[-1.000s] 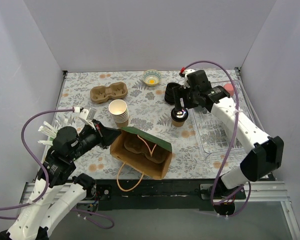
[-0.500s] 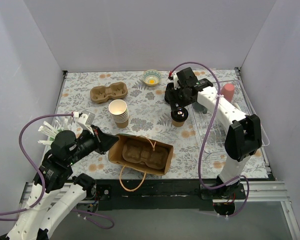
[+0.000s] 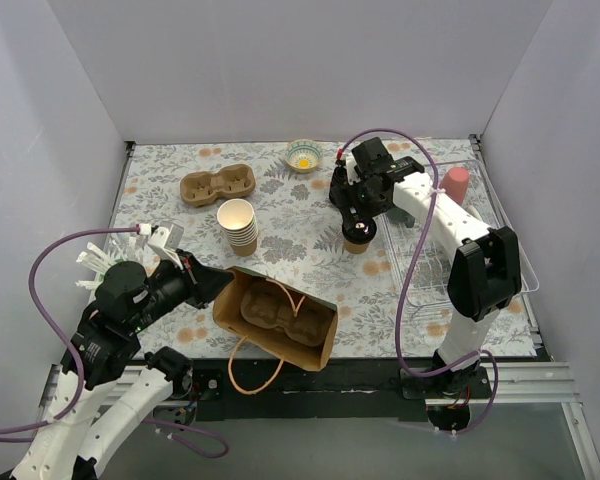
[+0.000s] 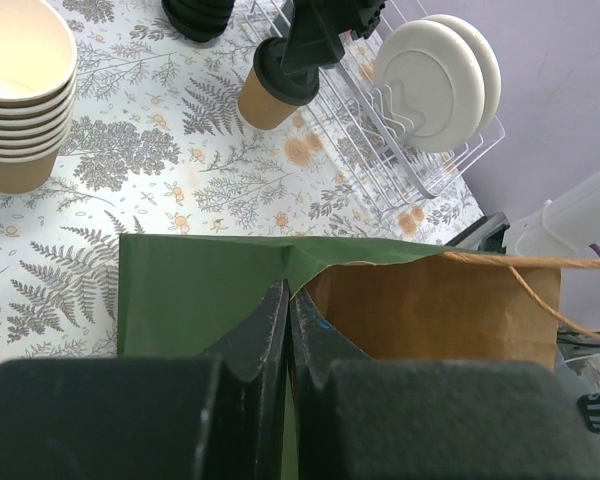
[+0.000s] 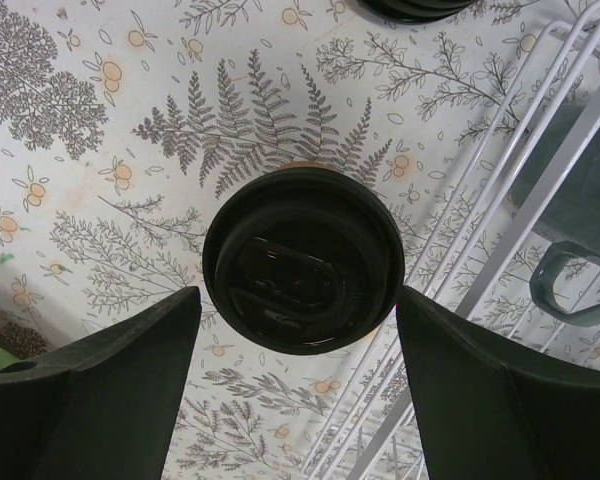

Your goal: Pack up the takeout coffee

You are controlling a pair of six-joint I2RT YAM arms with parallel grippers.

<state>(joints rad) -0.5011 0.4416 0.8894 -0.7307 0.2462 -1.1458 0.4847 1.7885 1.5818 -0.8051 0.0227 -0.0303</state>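
Our right gripper [image 5: 298, 300] has jaws spread astride the takeout coffee [image 5: 302, 250], upright by the dish rack [image 3: 425, 265]. Closing off-centre could tip it. Left gripper [image 4: 288, 325] pinches the bag [image 4: 430, 310] rim; slip there & we lose the opening.

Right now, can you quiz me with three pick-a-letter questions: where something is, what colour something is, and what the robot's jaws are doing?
1. Where is the takeout coffee? A in the bag; B on the table beside the wire rack; C in the cup carrier.
2. What colour is its lid? A white; B pink; C black.
3. How do the right jaws stand? A open, either side of the coffee; B shut on the bag; C shut on a plate.
Answers: B, it stands by the rack; C, the right wrist view shows it black; A, they sit apart, clear of the lid.
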